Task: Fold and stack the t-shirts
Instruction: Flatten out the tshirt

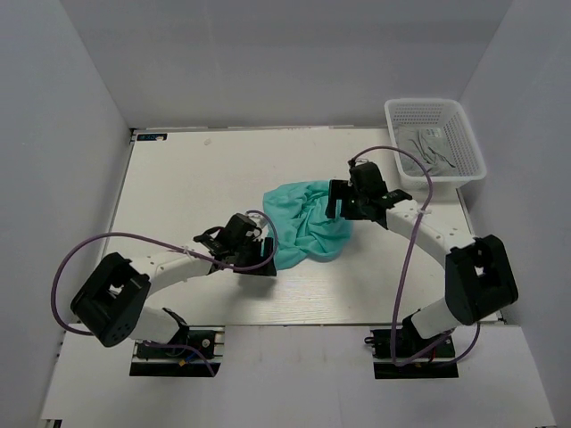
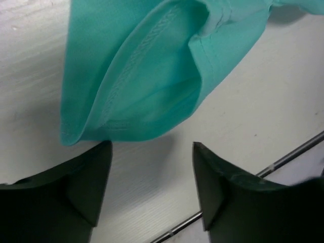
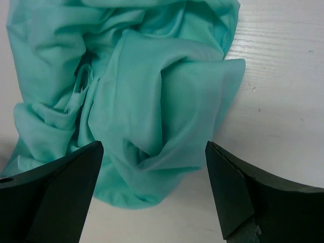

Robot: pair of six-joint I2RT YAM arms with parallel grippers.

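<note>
Left gripper (image 2: 151, 152) has its two dark fingers spread wide with nothing between them, low over the white wood-grain tabletop (image 1: 178, 178). Just past its fingertips lies a stitched hem of the plain turquoise-green short-sleeved t-shirt of soft thin cloth (image 2: 147, 71); that hem forms an open fold facing the gripper, apparently not touching it.

From above, the t-shirt (image 1: 308, 223) is a crumpled heap near the middle of the table, between the two grippers. It is too bunched to show a clear long axis, and which way the neck points cannot be told.

The right gripper (image 3: 154, 152), its fingers also parted and holding nothing, hangs over the heap's far right side, with a rounded fold of cloth below the gap.

A white plastic mesh basket (image 1: 468, 143) stands at the far right corner, well apart from the shirt. Pale greyish items lie in it, too small to identify.
</note>
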